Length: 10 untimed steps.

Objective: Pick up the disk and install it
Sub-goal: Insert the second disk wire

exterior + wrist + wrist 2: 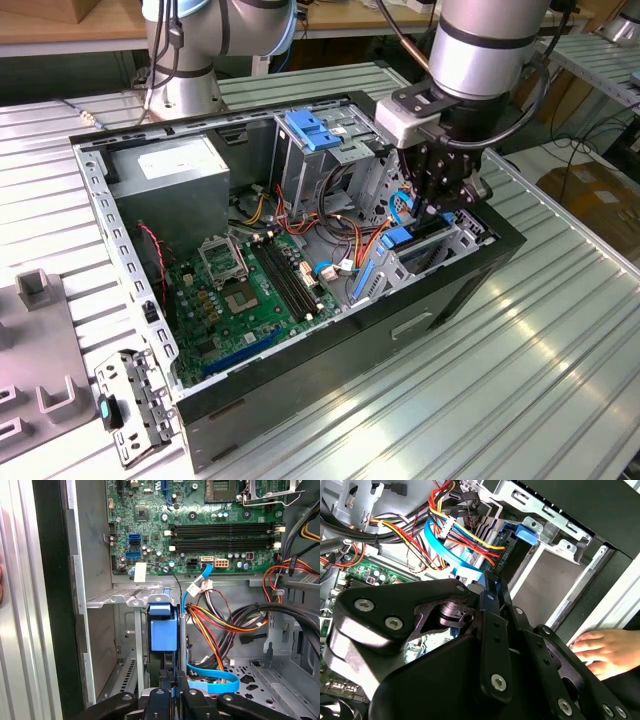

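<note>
Workshop bench of ribbed metal slats point(560, 380), with an open computer case point(300, 390) lying on its side upon it.

Inside the case, at the drive bay near the exterior view's right: the disk point(164, 632), standing on edge in the bay slot, blue rail end facing out, dark body below it. Seen in the exterior view as a blue-edged slab point(412, 240) under the tool.

Directly over the disk: the gripper point(440, 205), black, pointing down into the bay from a silver arm point(480, 50). In the first wrist view, fingertips point(161, 696) pressed close on either side of the disk's dark edge, clamped on it.

Beside the disk: a flat blue data cable point(212, 682) and a bundle of red, yellow and orange wires point(220, 622). Beyond those, the green motherboard point(200, 525) with black memory slots. Further toward the exterior view's left, a grey power supply box point(180, 170) with a white sticker. Above the bay in the exterior view, a ridged blue bracket point(312, 130).

In the second wrist view, a person's hand point(600, 652) resting flat near the case's outer edge.

On the bench at the exterior view's left, a loose metal bracket point(135, 405) and grey fixtures point(35, 290).
</note>
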Motion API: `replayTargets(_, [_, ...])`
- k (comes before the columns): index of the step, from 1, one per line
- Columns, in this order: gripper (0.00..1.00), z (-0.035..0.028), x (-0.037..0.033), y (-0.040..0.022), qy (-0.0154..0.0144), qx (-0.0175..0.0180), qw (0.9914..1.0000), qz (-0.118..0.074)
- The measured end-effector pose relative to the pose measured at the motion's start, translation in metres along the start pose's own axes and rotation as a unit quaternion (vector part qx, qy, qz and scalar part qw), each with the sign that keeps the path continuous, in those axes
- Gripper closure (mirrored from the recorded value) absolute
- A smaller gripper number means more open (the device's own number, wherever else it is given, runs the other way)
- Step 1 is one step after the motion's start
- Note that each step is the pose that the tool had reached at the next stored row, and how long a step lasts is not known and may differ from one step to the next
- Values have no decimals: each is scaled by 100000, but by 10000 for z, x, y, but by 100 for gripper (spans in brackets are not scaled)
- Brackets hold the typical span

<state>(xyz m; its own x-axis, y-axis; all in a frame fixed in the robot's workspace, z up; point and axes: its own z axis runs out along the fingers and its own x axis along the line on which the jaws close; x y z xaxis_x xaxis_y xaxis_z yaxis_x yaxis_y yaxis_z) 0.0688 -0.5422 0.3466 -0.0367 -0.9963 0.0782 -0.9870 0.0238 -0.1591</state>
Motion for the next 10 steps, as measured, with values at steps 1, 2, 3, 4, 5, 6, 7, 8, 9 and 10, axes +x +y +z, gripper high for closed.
replayTargets(1, [84,2,1,1,2,0,100000,-1])
replayTargets(2, [84,3,1,2,5,-1,100000,-4])
replayTargets(3, [84,5,2,3,2,-1,100000,-3])
replayTargets(4, [84,8,1,3,2,-1,100000,-4])
replayTargets(5, [84,10,1,4,-1,0,100000,-2])
replayTargets(6, [84,13,2,4,4,-1,100000,-2])
replayTargets(7, [84,16,1,5,14,-1,100000,-4])
replayTargets(8, [84,20,1,5,16,0,100000,-6])
replayTargets(9, [84,25,1,6,10,2,100000,-2])
replayTargets(10, [84,29,1,7,11,0,100000,-5])
